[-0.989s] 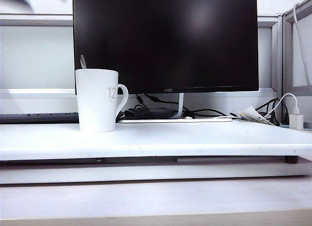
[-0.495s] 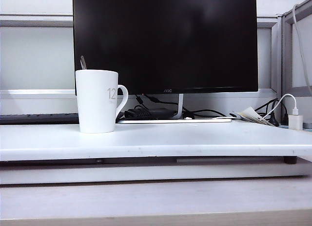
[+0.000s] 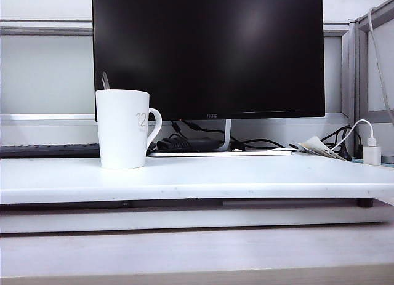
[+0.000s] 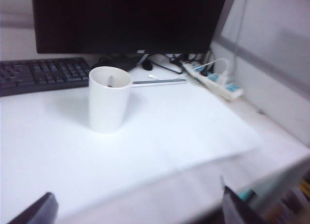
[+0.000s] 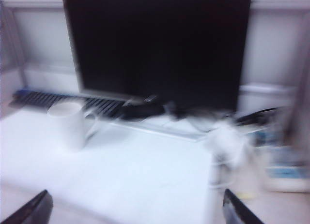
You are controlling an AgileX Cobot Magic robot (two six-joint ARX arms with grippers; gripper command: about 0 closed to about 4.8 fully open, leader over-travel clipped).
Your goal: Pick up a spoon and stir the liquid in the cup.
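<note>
The cup (image 3: 123, 129) stood upright on the white desk (image 3: 246, 177), toward the left of the exterior view, its loop handle turned right and the grey "12" facing the camera. The spoon (image 3: 105, 80) rested inside it, only its slim dark tip rising above the rim at the back left. Behind the cup stood a black monitor (image 3: 208, 51) on its stand, with a knot of cables (image 3: 184, 140) beside the stand foot and a white charger plug (image 3: 372, 152) near the desk's right edge. The desk surface from the cup's handle to the right edge was bare, as was the strip in front of the cup up to the front edge.

Neither arm appeared in the exterior view. The left wrist view looked down on the cup (image 4: 109, 105) from the near side and showed what the exterior view could not: the cup's open mouth with the spoon (image 4: 111, 81) leaning within, a dark keyboard (image 4: 43, 75) behind and beside it, and a power strip (image 4: 218, 83) near the far corner. The left tool (image 4: 138, 209) sat well short of the cup, over the front edge, its fingers wide apart and holding nothing.

The right wrist view was blurred. It showed the cup (image 5: 70, 125) from the other side, well away from the right tool (image 5: 135, 209), whose fingers were likewise spread wide and empty.
</note>
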